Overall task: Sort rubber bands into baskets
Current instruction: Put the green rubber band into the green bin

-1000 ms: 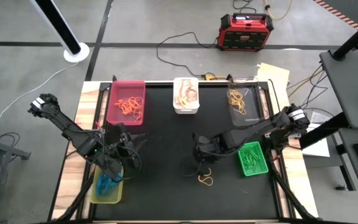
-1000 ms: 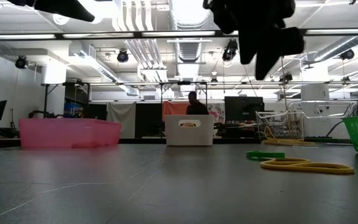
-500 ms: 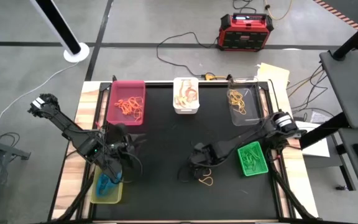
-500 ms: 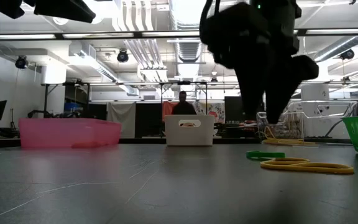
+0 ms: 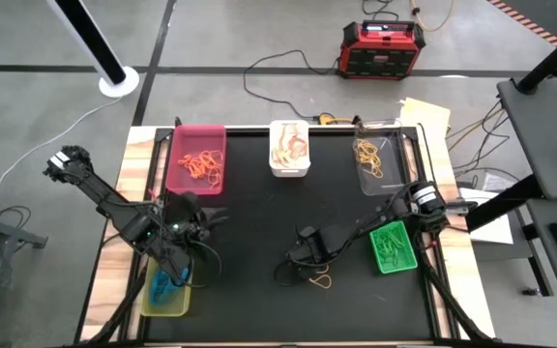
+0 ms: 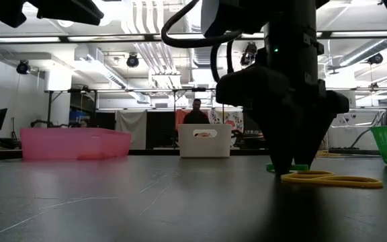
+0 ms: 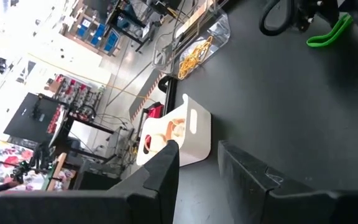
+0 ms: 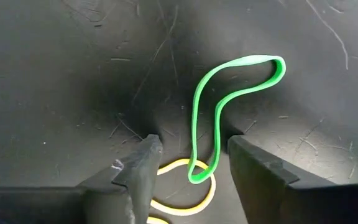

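Note:
A green rubber band (image 8: 229,106) lies on the black mat, its near end over a yellow band (image 8: 188,190). My right gripper (image 8: 191,152) is open and down at the mat, one finger on each side of that near end. In the low view my right gripper (image 6: 284,165) stands at the green band (image 6: 289,167), just behind the yellow band (image 6: 331,179). My left gripper (image 5: 201,220) is open and empty, up over the mat near the yellow-green basket (image 5: 167,290).
The pink basket (image 5: 197,159), the white basket (image 5: 290,147) and the clear basket (image 5: 380,164) stand along the far edge with bands in them. The bright green basket (image 5: 393,246) stands right of my right gripper. A red-and-black power box (image 5: 383,50) sits on the floor beyond.
My right gripper has come down from well above the mat to the mat's surface, moving a little toward the near edge, and now stands at the green band. The bands have not moved.

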You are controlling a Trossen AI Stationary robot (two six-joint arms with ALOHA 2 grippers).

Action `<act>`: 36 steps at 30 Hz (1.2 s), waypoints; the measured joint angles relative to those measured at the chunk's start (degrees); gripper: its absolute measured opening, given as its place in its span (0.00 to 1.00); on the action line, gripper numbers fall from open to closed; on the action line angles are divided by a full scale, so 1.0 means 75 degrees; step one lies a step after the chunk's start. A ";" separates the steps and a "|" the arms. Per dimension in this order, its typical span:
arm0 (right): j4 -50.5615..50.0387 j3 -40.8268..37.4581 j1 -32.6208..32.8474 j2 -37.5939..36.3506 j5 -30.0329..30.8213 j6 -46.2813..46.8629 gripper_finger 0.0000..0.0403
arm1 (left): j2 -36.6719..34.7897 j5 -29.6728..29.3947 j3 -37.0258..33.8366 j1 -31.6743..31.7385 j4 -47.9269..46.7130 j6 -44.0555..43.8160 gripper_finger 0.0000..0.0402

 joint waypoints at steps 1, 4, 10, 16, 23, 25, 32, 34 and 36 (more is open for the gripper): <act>0.0023 0.0007 0.0000 0.0035 -0.0002 0.0001 0.46 | 0.0000 -0.0001 0.0000 0.0003 0.0019 0.0050 0.24; 0.0035 0.0004 0.0000 0.0031 0.0052 0.0003 0.39 | 0.0000 -0.0003 0.0000 0.0036 0.0037 0.0159 0.24; 0.0081 -0.0022 -0.0012 -0.0126 0.0353 0.0046 0.24 | 0.0000 0.0000 0.0000 0.0232 0.0083 0.0171 0.24; 0.0082 -0.0028 -0.0026 -0.0159 0.0417 -0.0230 0.07 | 0.0000 0.0003 0.0000 0.0405 0.0093 -0.0108 0.24; 0.0016 -0.0028 -0.0032 -0.0318 0.0398 -0.0685 0.02 | 0.0023 0.0006 -0.0029 0.0440 0.0101 -0.0533 0.24; -0.0154 -0.0028 -0.0032 -0.0502 0.0399 -0.0750 0.02 | 0.0049 0.0006 -0.0029 0.0440 0.0125 -0.0615 0.24; -0.2351 -0.0028 -0.0012 -0.1603 0.0338 -0.0563 0.02 | 0.0264 0.0014 -0.0035 0.0437 0.0488 -0.0671 0.24; -0.3368 -0.0028 0.0045 -0.1923 0.0286 -0.0297 0.02 | 0.0356 0.0015 -0.0035 0.0437 0.0518 -0.0770 0.24; -0.4376 -0.0028 0.0128 -0.2187 0.0036 0.0037 0.02 | 0.0430 0.0016 -0.0035 0.0434 0.0521 -0.0909 0.24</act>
